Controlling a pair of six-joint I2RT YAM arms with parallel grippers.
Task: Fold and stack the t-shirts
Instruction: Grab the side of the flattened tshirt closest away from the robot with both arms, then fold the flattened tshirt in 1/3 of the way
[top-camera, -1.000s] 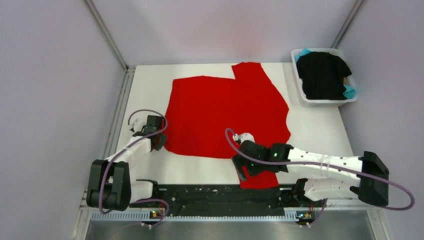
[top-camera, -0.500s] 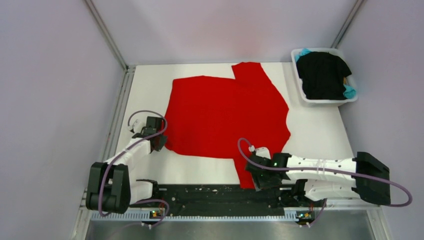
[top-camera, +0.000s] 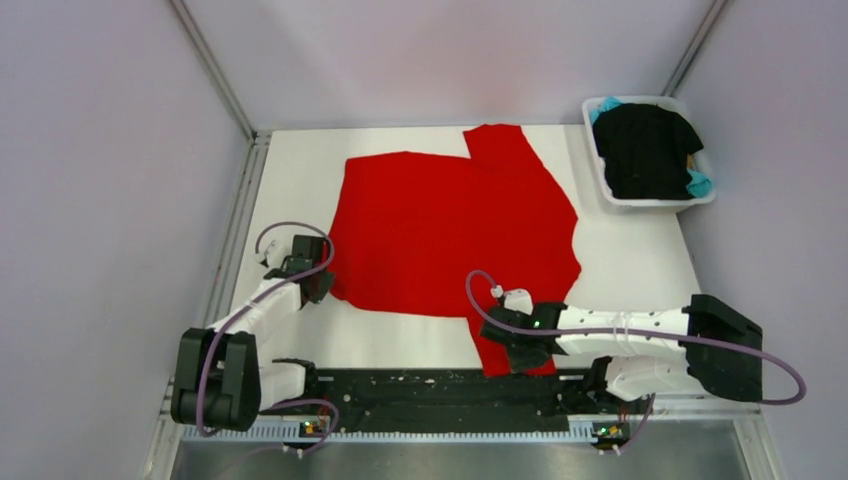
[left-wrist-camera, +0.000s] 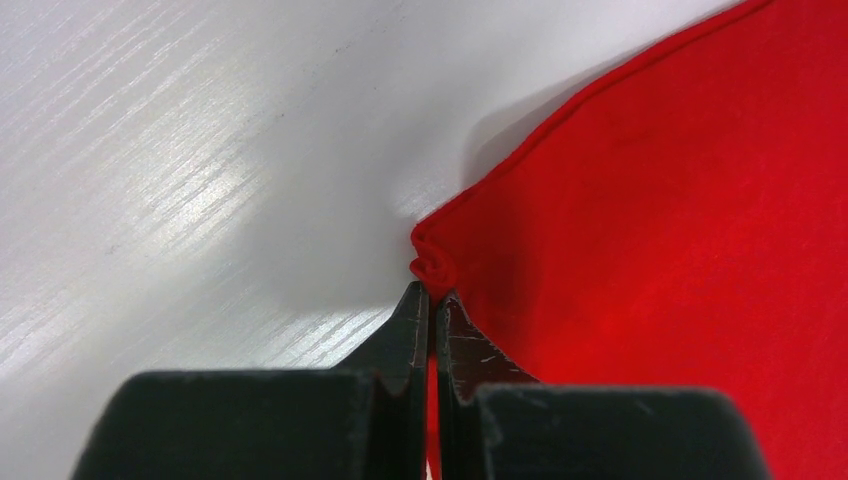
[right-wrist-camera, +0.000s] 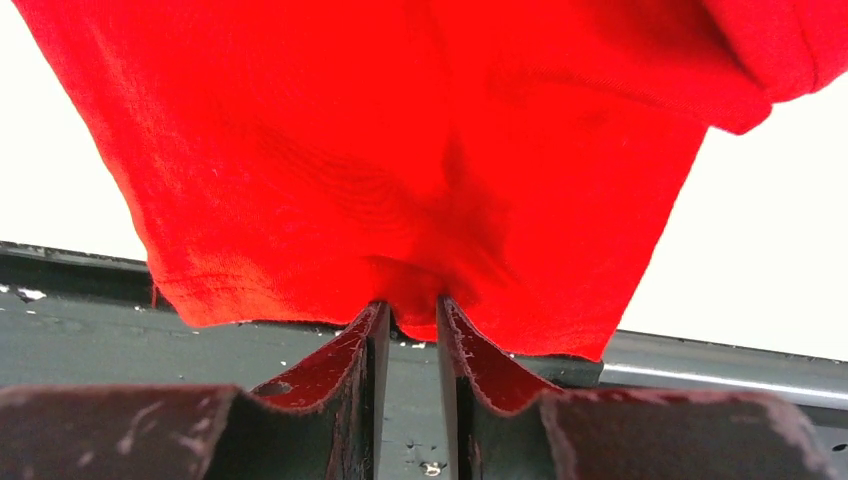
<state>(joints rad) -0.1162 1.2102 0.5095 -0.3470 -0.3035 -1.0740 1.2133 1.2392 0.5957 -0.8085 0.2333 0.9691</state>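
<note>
The left claw (left-wrist-camera: 432, 292) was clamped, and the right claw (right-wrist-camera: 413, 310) was closing, on the eight and five o'clock edges of the soft, probably limp red shirt (top-camera: 450, 230).

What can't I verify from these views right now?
Top view: teal t-shirt in the tub, mostly buried under the black t-shirt.
Top view: near sleeve of the red t-shirt, partly under the right arm.
Left wrist: cloth depth in the left gripper, hidden by its fingers.
</note>
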